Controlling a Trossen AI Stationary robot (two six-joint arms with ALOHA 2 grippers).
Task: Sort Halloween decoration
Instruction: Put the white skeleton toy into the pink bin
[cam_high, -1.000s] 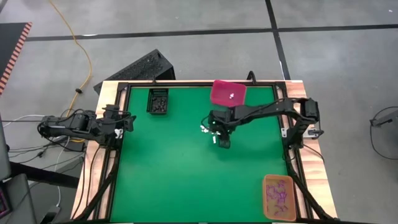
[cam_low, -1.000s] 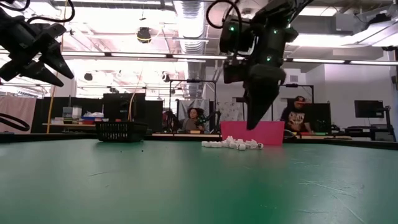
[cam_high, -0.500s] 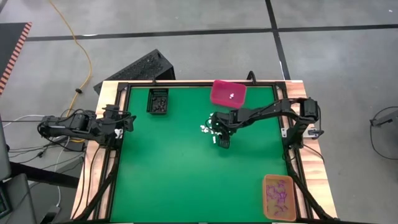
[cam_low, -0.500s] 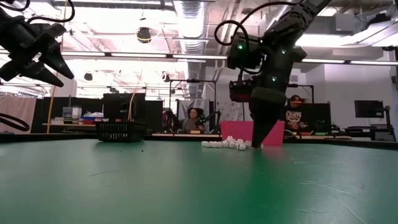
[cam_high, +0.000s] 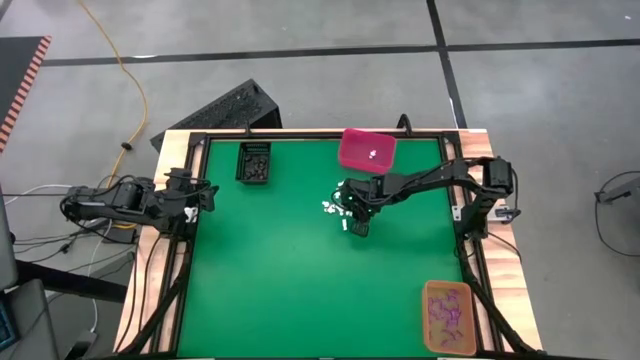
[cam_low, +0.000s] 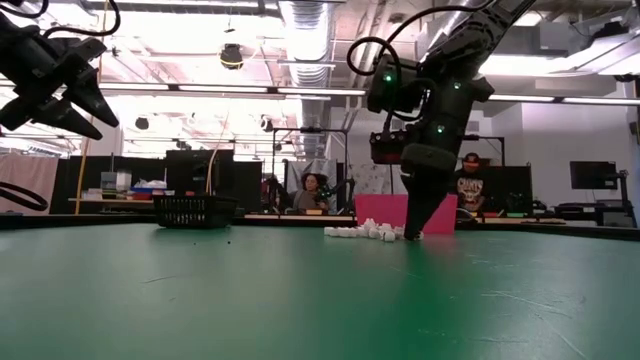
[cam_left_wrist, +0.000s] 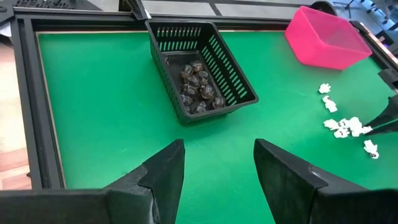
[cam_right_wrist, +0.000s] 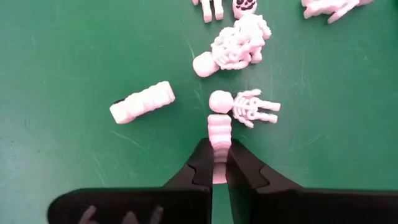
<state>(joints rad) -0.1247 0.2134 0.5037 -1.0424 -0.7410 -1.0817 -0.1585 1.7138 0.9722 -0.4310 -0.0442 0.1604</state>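
Your right gripper (cam_right_wrist: 216, 163) down on the green table (cam_high: 270, 270), jaws clamped on a white trinket (cam_right_wrist: 219, 134), your left gripper (cam_left_wrist: 217, 163) waiting at the table's edge, jaws apart.

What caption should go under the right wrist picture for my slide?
Right gripper pinches a white ribbed trinket on the green table, beside a tiny white skeleton.

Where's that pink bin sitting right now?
In the high view the pink bin sits at the table's far edge, right of centre, just beyond the white trinkets and the right gripper.
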